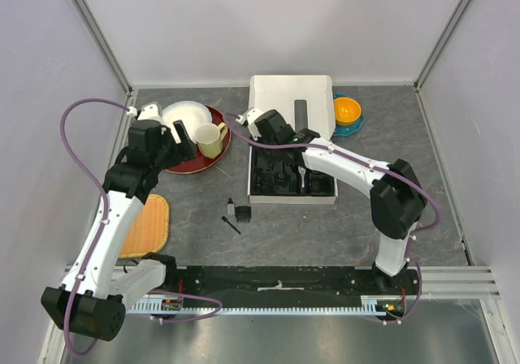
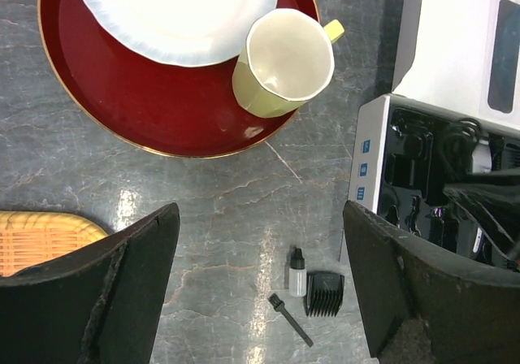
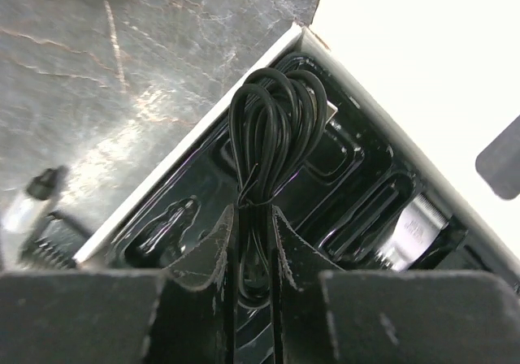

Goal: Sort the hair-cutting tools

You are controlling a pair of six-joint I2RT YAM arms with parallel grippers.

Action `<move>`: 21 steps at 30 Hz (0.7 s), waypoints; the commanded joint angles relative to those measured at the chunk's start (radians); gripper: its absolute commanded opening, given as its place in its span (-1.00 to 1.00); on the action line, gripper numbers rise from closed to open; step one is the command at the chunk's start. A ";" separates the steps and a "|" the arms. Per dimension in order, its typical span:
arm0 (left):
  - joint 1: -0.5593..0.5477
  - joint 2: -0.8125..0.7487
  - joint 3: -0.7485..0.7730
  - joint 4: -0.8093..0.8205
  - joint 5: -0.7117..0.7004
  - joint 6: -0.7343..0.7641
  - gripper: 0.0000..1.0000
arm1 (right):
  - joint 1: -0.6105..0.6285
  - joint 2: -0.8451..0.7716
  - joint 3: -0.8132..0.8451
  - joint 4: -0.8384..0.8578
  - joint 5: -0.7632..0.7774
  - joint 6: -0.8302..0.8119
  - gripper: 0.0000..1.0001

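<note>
Right claw (image 3: pixel 252 218) is clamped on a coiled black cord (image 3: pixel 276 128) over the box (image 3: pixel 195 136); left claw (image 2: pixel 260 234) hangs apart, left of the box.

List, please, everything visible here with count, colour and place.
white cardboard box: one, black moulded tray inside, mid-table
black-and-silver electric hair clipper: one, in tray
black plastic comb attachment: one, table, before box
thin black brush: one, beside comb
small clear bottle: one, beside comb
coiled black cable: one, over tray
round red tray: one, rear left
white plate: one, on red tray
pale yellow mug: one, on red tray
orange bowl: one, on blue saucer, right of box
tan woven mat: one, near left
left gripper: open, above table
right gripper: shut on cable
</note>
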 commanded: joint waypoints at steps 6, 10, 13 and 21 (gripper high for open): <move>0.009 0.012 -0.015 0.046 0.073 0.038 0.74 | -0.027 0.167 0.139 0.002 0.149 -0.371 -0.67; 0.010 0.012 -0.020 0.050 0.077 0.038 0.74 | -0.042 0.196 0.160 -0.016 0.080 -0.415 -0.64; 0.012 0.018 -0.023 0.052 0.077 0.038 0.74 | -0.057 0.226 0.189 -0.057 -0.004 -0.419 -0.63; 0.015 0.038 -0.026 0.052 0.086 0.039 0.73 | -0.071 0.240 0.162 -0.062 -0.086 -0.477 -0.59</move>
